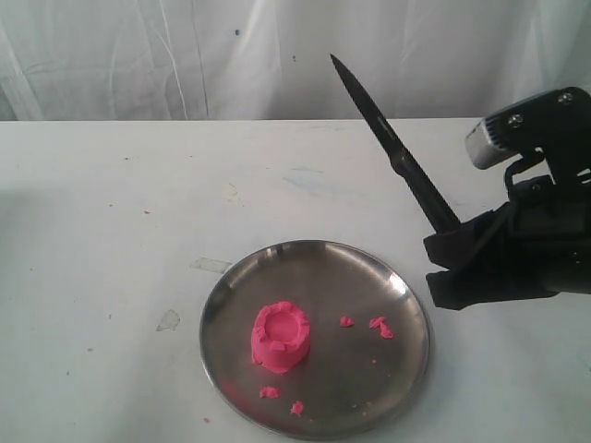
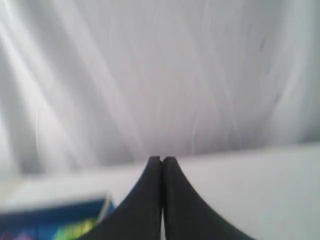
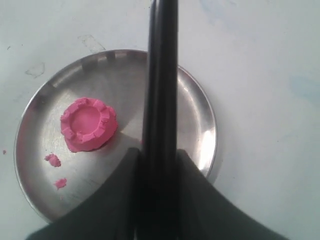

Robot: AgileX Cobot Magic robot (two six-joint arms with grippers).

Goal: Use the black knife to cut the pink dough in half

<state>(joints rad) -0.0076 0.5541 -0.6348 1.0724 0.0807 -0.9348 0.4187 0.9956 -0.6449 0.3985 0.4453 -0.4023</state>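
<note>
The pink dough [image 1: 281, 336] [image 3: 88, 124] is a whole cup-like cylinder with a crimped rim, standing left of centre on the round metal plate [image 1: 323, 268] [image 3: 200, 115]. My right gripper [image 1: 445, 242] [image 3: 159, 152] is shut on the handle of the black knife [image 1: 383, 131] [image 3: 162, 75], held in the air right of the plate with the blade pointing up and to the left. The knife is well clear of the dough. My left gripper [image 2: 161, 159] is shut with nothing in it, pointed at the white curtain; it does not show in the exterior view.
Small pink crumbs [image 1: 380, 326] lie on the plate to the right of the dough, and more [image 1: 270, 392] near its front edge. The white table [image 1: 111, 231] carries faint stains. A blue box [image 2: 50, 222] shows blurred in the left wrist view.
</note>
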